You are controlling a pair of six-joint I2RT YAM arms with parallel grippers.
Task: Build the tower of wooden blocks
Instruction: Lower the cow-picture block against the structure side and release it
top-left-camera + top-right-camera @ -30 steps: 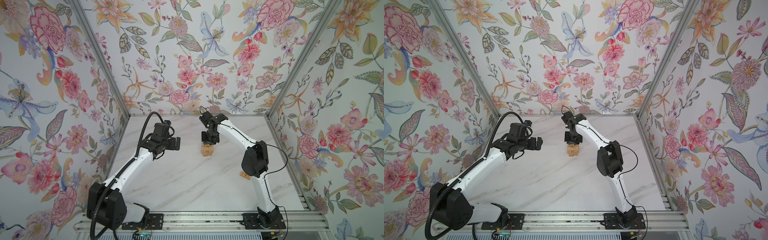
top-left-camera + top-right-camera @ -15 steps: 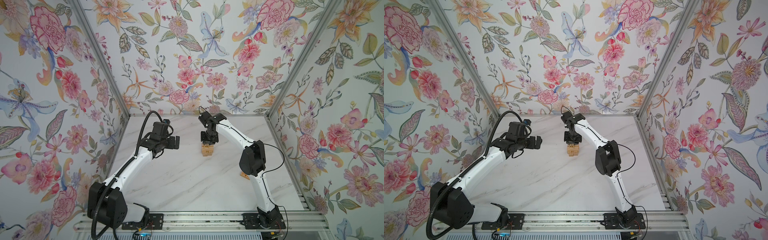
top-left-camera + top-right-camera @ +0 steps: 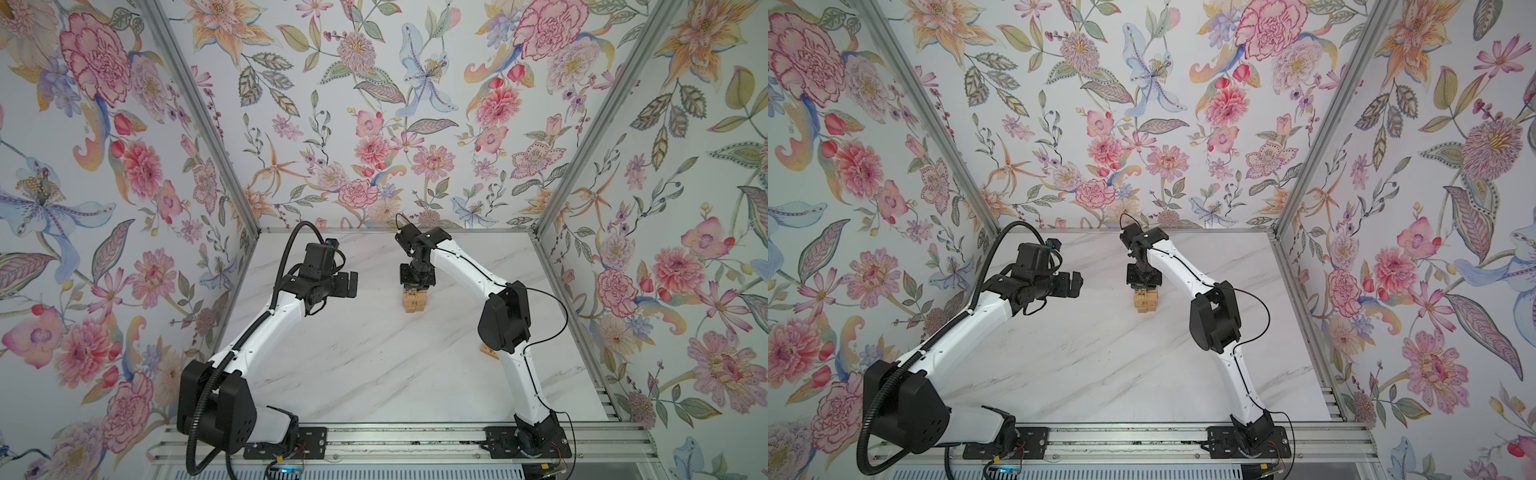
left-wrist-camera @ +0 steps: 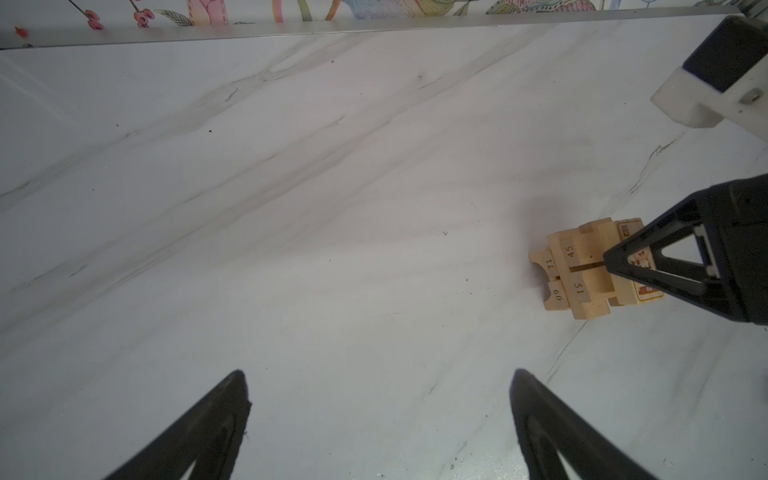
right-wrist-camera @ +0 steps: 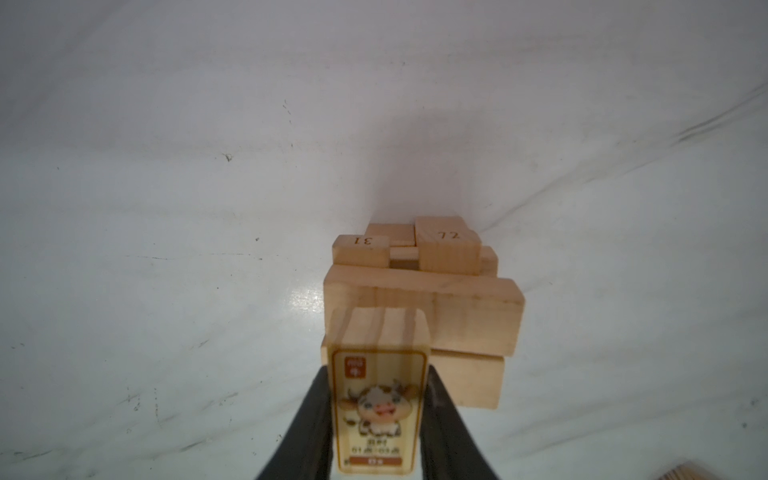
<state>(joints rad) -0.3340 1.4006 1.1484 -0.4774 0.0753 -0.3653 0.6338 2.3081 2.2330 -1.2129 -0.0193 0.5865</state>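
Observation:
The tower (image 3: pixel 413 300) (image 3: pixel 1145 300) is a small stack of light-tan wood blocks in crossed pairs, standing mid-table towards the back. My right gripper (image 3: pixel 417 286) (image 5: pixel 377 374) hangs straight over it, shut on a wood block (image 5: pixel 378 395) with a printed cow picture. That block sits at the tower's top level (image 4: pixel 629 230); I cannot tell whether it touches the blocks below. Several numbered block ends show on the tower (image 4: pixel 582 270) (image 5: pixel 424 299). My left gripper (image 3: pixel 349 284) (image 4: pixel 378 374) is open and empty, above bare table to the left of the tower.
A loose orange-brown block (image 3: pixel 487 351) lies at the right of the white marble table (image 3: pixel 374 365), mostly hidden behind the right arm's elbow. Flowered walls close in the left, back and right sides. A metal rail (image 3: pixel 395 440) runs along the front edge.
The right arm's elbow has edged slightly left while its gripper stays over the tower with the block. The left arm has barely moved.

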